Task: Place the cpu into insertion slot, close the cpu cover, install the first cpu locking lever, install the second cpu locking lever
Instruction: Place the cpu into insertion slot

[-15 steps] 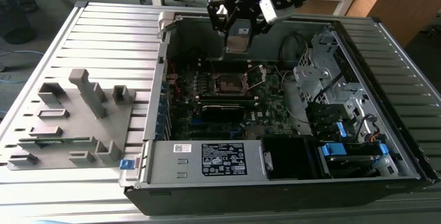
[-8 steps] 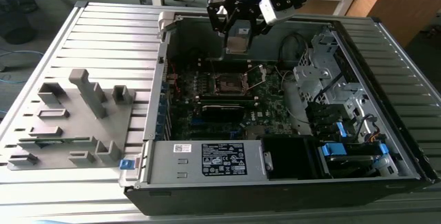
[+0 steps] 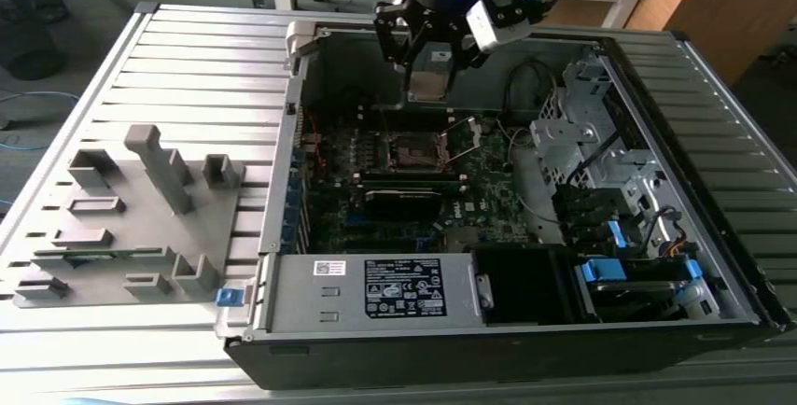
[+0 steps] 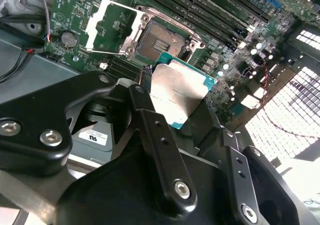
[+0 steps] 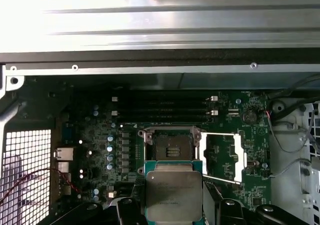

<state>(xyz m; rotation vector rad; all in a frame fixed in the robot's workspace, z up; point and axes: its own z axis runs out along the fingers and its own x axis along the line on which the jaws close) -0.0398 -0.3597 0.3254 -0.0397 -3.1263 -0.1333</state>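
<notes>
My gripper [image 3: 427,76] hangs over the far part of the open computer case, shut on the cpu [image 3: 427,87], a flat silvery square with a green edge. In both wrist views the cpu [image 4: 179,92] [image 5: 173,194] sits clamped between the black fingers [image 4: 150,130], well above the board. The insertion slot [image 3: 415,151] [image 4: 157,41] [image 5: 171,146] lies bare, its dark centre exposed. The cpu cover [image 4: 107,27] [image 5: 224,157] is flipped open and stands tilted up beside the slot. A thin locking lever [image 5: 220,177] stands swung out along the cover's edge.
Long black memory slots [image 5: 160,107] run beside the socket. Cables and a metal drive cage [image 3: 585,134] fill the case on the exterior view's right, and a labelled power supply [image 3: 373,288] sits at its near end. A grey fixture rack [image 3: 125,209] stands on the slatted table.
</notes>
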